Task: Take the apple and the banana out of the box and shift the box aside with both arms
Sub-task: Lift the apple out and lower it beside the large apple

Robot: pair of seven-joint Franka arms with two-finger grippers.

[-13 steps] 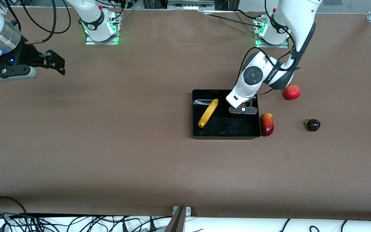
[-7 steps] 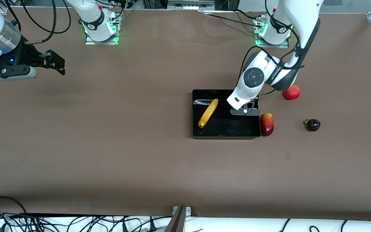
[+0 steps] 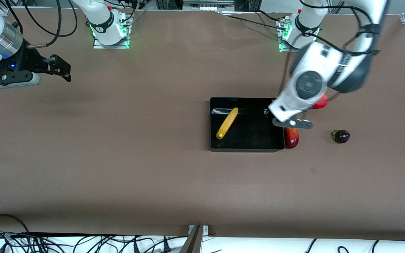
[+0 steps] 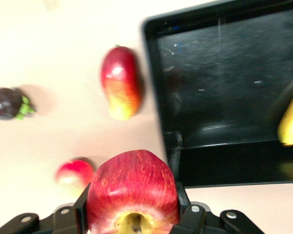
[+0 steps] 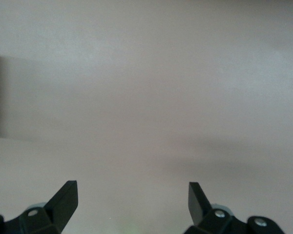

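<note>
My left gripper (image 4: 132, 197) is shut on the small red-and-yellow streaked apple (image 4: 132, 187). It holds the apple in the air over the end wall of the black tray (image 3: 246, 148) and over the mango. In the front view the left gripper (image 3: 291, 123) hides the apple. The yellow banana-like fruit (image 3: 227, 123) lies slanted inside the tray, toward the right arm's end, and shows at the edge of the left wrist view (image 4: 292, 122). My right gripper (image 3: 62, 68) is open and empty, and waits above bare table at the right arm's end (image 5: 132, 195).
A dark-red mango (image 3: 291, 137) lies against the tray's outer wall at the left arm's end. A red pomegranate (image 3: 321, 102) is partly hidden by the left arm. A dark purple fruit (image 3: 341, 136) lies beside the mango, toward the left arm's end.
The left arm has risen and swung toward its own end of the table, from over the tray's inside to over its end wall and the mango. The right arm has not moved.
</note>
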